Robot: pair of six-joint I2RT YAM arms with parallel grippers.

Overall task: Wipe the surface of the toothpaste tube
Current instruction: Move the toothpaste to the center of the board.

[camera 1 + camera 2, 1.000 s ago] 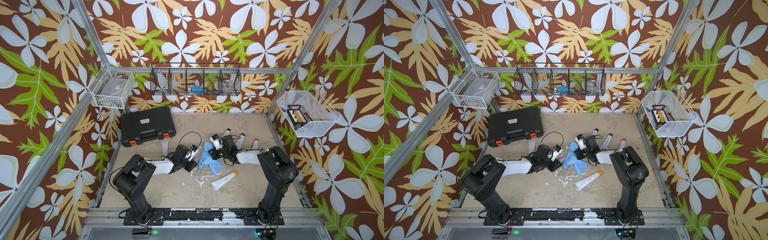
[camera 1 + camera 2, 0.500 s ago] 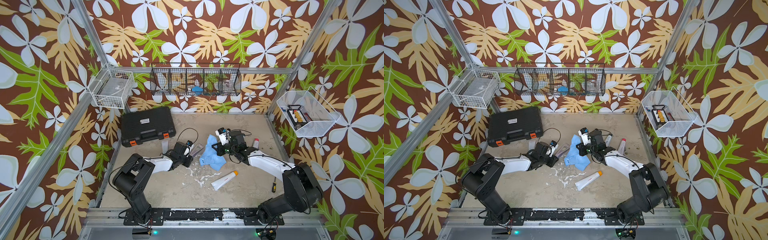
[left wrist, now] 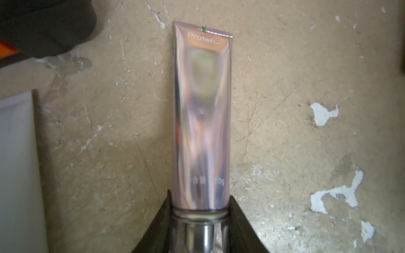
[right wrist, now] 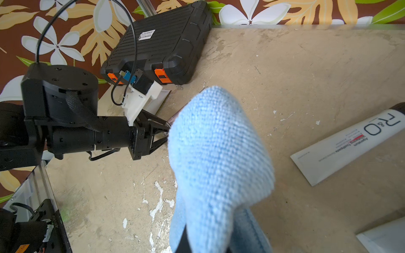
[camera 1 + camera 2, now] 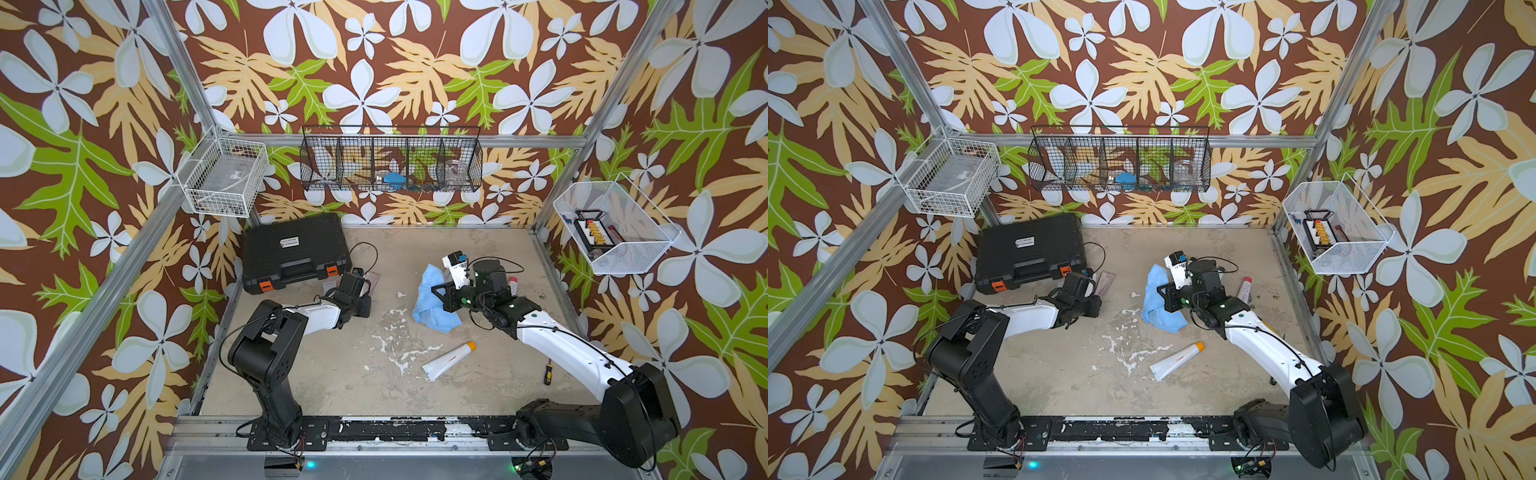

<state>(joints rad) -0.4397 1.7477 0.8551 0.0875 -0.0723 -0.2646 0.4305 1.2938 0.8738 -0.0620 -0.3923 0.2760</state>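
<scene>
Just left of the table's middle, in both top views, the left gripper (image 5: 362,289) grasps a shiny toothpaste tube (image 5: 1105,282) just beside a black case (image 5: 295,251). Right of it and apart, the right gripper (image 5: 436,293) is clenched on a blue cloth (image 5: 432,303). A white orange-capped tube (image 5: 449,360) lies nearer. From the left wrist, black fingers (image 3: 240,225) flank the shiny tube's cap end. From the right wrist, the cloth hides the right jaws, and an R&O tube (image 4: 350,142) lies on the table.

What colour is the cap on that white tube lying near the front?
Orange cap, clearest in a top view.
</scene>
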